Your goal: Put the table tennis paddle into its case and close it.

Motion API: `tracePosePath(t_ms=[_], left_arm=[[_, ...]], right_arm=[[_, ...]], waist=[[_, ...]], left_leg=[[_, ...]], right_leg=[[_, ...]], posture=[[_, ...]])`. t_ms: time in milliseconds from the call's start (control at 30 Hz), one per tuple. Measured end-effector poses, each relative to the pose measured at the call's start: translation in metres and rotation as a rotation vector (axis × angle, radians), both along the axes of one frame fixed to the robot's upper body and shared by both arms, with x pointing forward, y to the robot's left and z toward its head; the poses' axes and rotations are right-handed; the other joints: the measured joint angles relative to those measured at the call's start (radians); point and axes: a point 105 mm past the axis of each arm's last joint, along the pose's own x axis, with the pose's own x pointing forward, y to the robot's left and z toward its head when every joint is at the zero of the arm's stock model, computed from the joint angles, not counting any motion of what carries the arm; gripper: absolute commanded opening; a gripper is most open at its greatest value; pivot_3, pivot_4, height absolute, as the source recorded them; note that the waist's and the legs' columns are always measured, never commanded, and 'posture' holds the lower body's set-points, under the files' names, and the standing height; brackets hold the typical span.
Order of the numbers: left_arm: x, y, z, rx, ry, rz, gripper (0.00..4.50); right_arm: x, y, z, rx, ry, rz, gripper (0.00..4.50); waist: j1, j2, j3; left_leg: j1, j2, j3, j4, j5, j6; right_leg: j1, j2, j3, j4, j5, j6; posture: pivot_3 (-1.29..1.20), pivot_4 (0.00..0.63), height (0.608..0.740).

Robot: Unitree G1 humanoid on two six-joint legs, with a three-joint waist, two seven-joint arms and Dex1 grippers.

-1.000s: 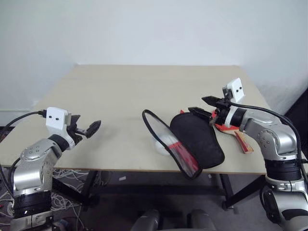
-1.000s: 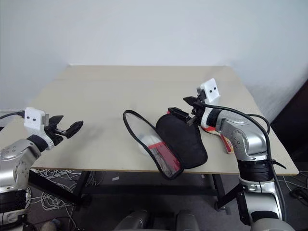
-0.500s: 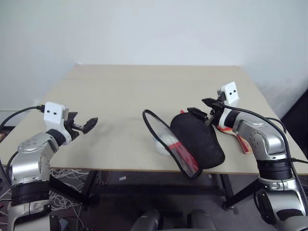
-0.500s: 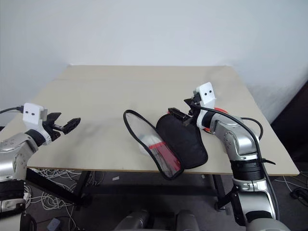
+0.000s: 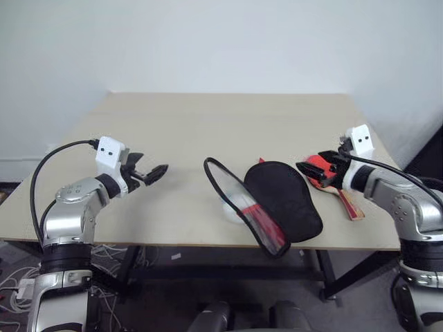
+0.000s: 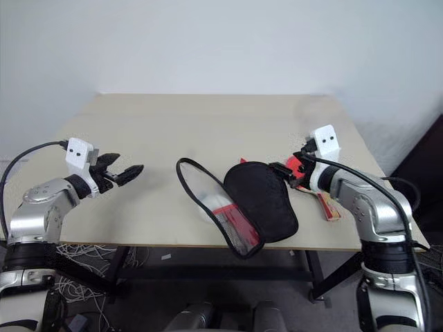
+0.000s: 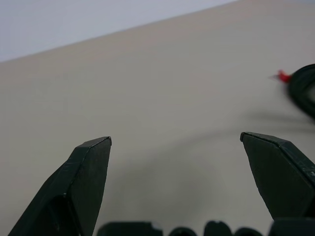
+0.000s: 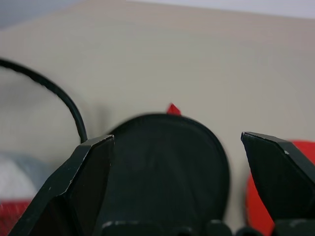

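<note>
The right claw [image 5: 313, 168] is seen spread wide and empty, poised just over the red blade of the table tennis paddle [image 5: 324, 171], which lies flat on the desk [image 5: 228, 124] near its right edge. The paddle's long axis is judged to run from the blade, directly under this claw, out to the light wooden handle, which points toward the desk's near right corner. Just beside the blade, toward the middle, the case [image 5: 277, 204] is spread open, its black half flat and its mesh-fronted red half tilted up. The left claw [image 5: 151, 173], likewise wide and empty, is held well apart from both. Much of the blade is hidden behind the right claw, and whether they touch cannot be told
</note>
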Motion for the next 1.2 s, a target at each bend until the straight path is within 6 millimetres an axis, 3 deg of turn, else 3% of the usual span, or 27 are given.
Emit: tracePosePath(t_ms=[133,367,667,900,1033,1200], left_arm=[[-0.011,-0.010,-0.006,0.019,0.026,-0.072,4.50],[-0.029,-0.020,-0.019,0.009,0.070,-0.140,4.50],[-0.030,-0.030,-0.019,-0.003,0.068,-0.167,4.50],[-0.030,-0.029,-0.019,-0.001,0.075,-0.167,4.50],[-0.032,-0.029,-0.018,0.001,0.078,-0.182,4.50],[-0.033,-0.032,-0.018,-0.007,0.080,-0.214,4.50]], right_arm=[[-0.007,-0.021,-0.001,-0.066,0.036,0.047,4.49],[-0.003,-0.049,-0.011,-0.137,0.111,0.061,4.49],[0.008,-0.073,-0.058,-0.172,0.239,-0.155,4.49],[0.003,-0.087,-0.089,-0.171,0.292,-0.324,4.49],[-0.005,-0.097,-0.101,-0.182,0.325,-0.379,4.49],[-0.008,-0.103,-0.102,-0.171,0.321,-0.405,4.49]], waist=[[-0.003,0.000,0.000],[0.002,0.000,0.000],[0.020,0.000,0.000],[0.020,0.000,0.000],[0.020,0.000,0.000],[0.019,0.000,0.000]], left_leg=[[0.000,0.000,0.001,0.000,0.000,0.000],[0.000,0.000,0.002,0.000,-0.001,0.000],[-0.001,0.000,0.003,0.000,-0.001,0.001],[0.000,0.000,0.003,0.000,-0.001,0.002],[0.000,0.000,0.004,0.000,-0.001,0.002],[0.000,0.000,0.004,0.000,-0.001,0.002]], right_leg=[[0.000,0.000,0.001,0.000,0.000,0.000],[0.000,-0.001,0.001,0.000,0.000,0.000],[0.000,-0.001,0.003,-0.001,0.000,0.000],[0.000,0.000,0.003,-0.001,0.000,0.000],[0.000,0.000,0.003,-0.001,0.000,0.000],[0.000,0.000,0.004,-0.001,0.000,0.000]], posture=[[0.00,0.000,0.739],[0.00,0.000,0.739],[0.00,0.000,0.739],[0.00,0.000,0.739],[0.00,0.000,0.739],[0.00,0.000,0.739]])
